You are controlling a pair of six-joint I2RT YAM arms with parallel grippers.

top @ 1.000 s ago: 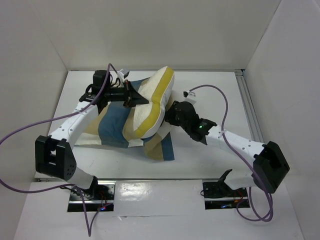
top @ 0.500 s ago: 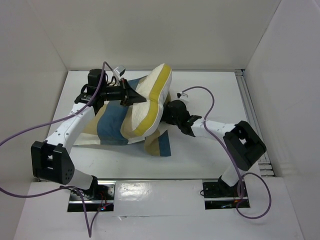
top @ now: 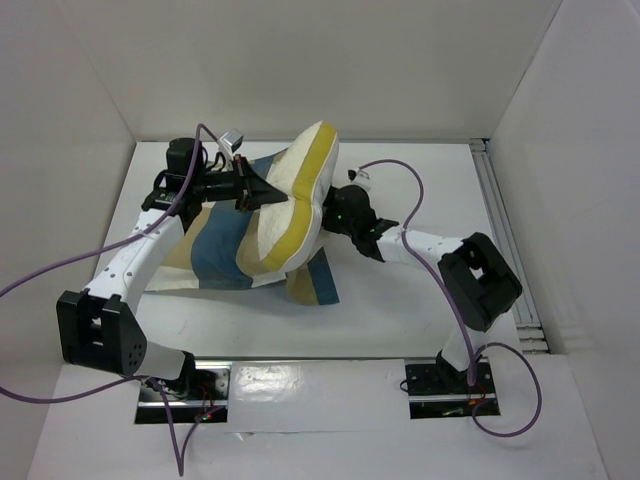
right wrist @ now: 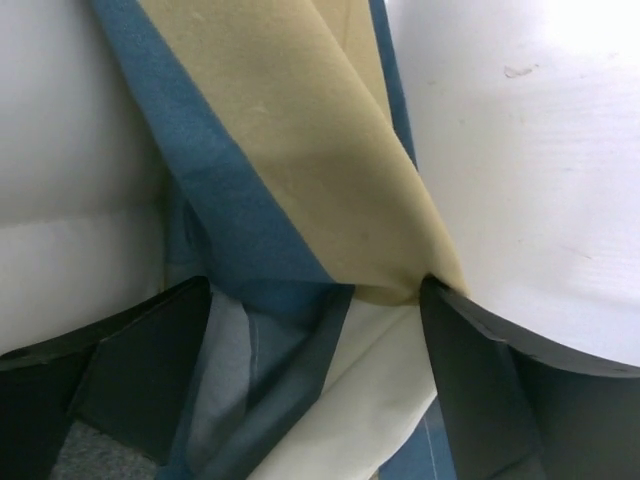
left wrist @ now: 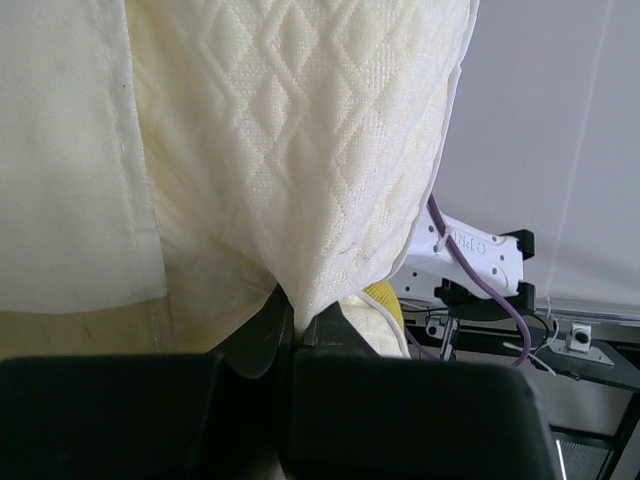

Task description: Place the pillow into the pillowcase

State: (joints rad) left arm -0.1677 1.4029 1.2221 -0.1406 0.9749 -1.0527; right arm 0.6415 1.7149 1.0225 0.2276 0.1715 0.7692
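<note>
On the bench (top: pixel 400 300), left end effector (left wrist: pixel 292 325) pinches the pillow (top: pixel 285 205); at its three o'clock, right end effector (right wrist: pixel 315 330) gapes wide over pillowcase (top: pixel 215 250).

white table (top: pixel 400 310), white walls (top: pixel 300 60), metal rail (top: pixel 497 210)

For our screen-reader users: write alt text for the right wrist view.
The right hand stands open, its dark fingers either side of a bunched fold of the pillowcase, whose blue, tan and cream panels fill most of the frame.
</note>
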